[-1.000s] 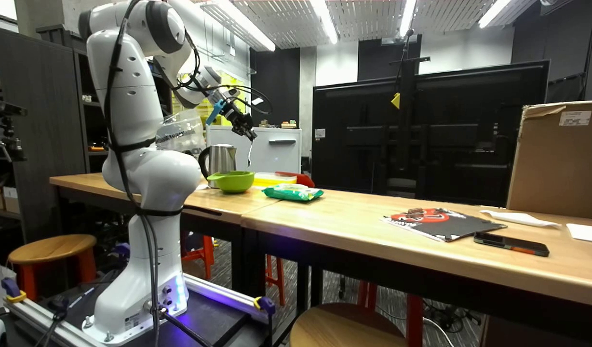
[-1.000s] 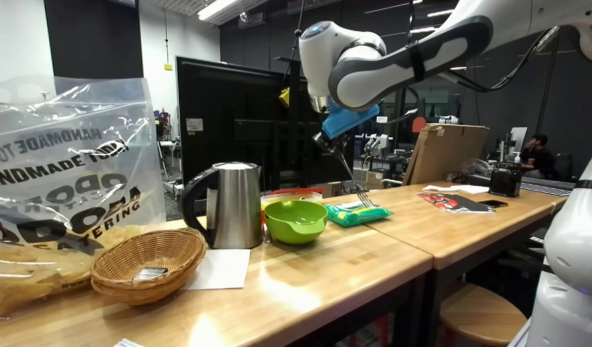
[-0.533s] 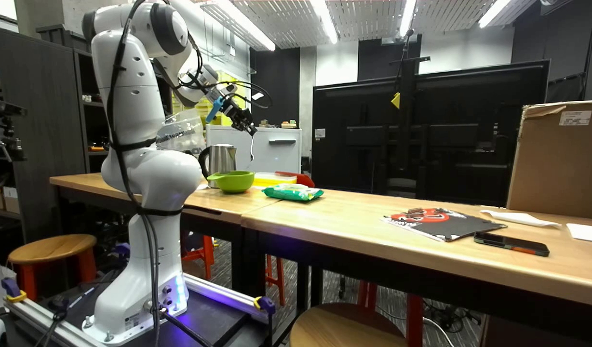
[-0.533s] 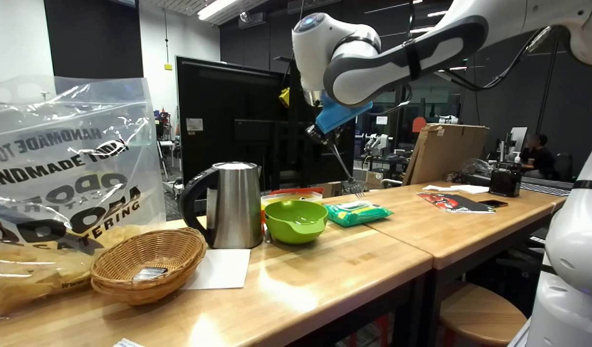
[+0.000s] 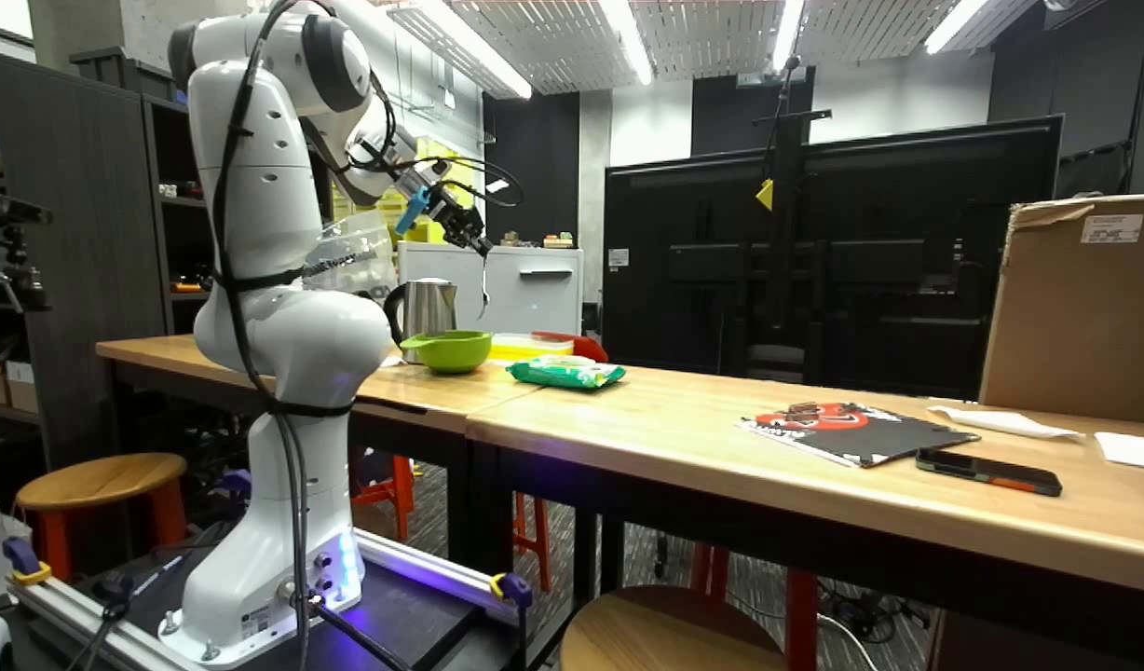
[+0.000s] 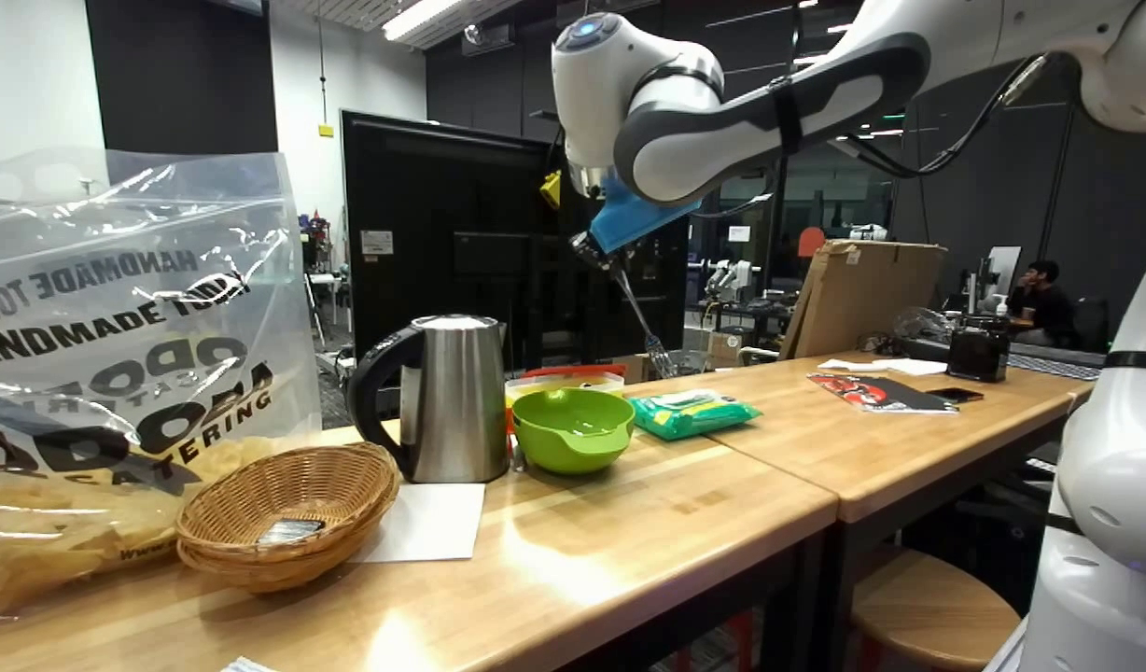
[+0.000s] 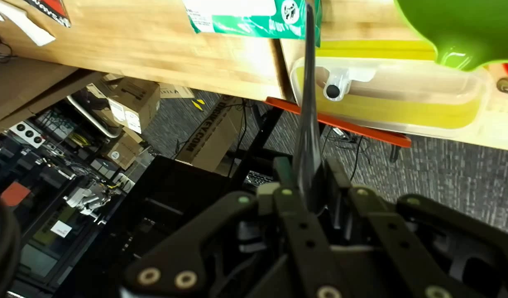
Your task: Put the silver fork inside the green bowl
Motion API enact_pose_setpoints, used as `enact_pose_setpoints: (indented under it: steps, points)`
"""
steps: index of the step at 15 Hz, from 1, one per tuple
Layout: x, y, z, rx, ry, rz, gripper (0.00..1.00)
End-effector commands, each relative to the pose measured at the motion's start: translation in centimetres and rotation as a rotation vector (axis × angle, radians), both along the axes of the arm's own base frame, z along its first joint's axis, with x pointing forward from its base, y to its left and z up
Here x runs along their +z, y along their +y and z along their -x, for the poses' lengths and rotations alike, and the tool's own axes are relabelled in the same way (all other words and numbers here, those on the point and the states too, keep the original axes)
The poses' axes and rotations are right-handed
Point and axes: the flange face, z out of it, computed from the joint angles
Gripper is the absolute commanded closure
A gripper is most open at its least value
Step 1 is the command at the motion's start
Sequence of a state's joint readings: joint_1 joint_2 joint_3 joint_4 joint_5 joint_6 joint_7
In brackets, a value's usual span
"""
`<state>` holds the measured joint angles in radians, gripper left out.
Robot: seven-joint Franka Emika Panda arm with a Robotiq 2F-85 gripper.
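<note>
The wrist view cut off the lime-green bowl (image 7: pixel 475 25) and the green wipes packet (image 7: pixel 254 25), and the silver fork (image 7: pixel 308 116) showed there as a sliver, its tines hard to make out. The gripper (image 7: pixel 310 169) was clamped on the fork's handle, holding it tines-down in midair, outside the bowl. In an exterior view the bowl partly hid the steel kettle (image 5: pixel 430 308), and the packet lay near the bowl.

All views share the green bowl (image 6: pixel 573 434); the wrist view, nearest, apparently looks downward.
</note>
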<state>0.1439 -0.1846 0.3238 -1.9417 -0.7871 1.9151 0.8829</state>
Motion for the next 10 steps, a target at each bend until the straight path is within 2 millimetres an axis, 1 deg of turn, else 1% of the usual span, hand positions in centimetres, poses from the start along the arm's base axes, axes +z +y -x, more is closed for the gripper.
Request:
enact_pose_setpoints:
  steps: [1, 7, 10]
  points:
    - [0.6, 0.6, -0.3, 0.024, -0.068, -0.026, 0.95]
    - [0.1, 0.5, -0.5, 0.083, -0.162, -0.128, 0.95]
    - [-0.7, 0.3, -0.7, 0.096, -0.186, -0.173, 0.95]
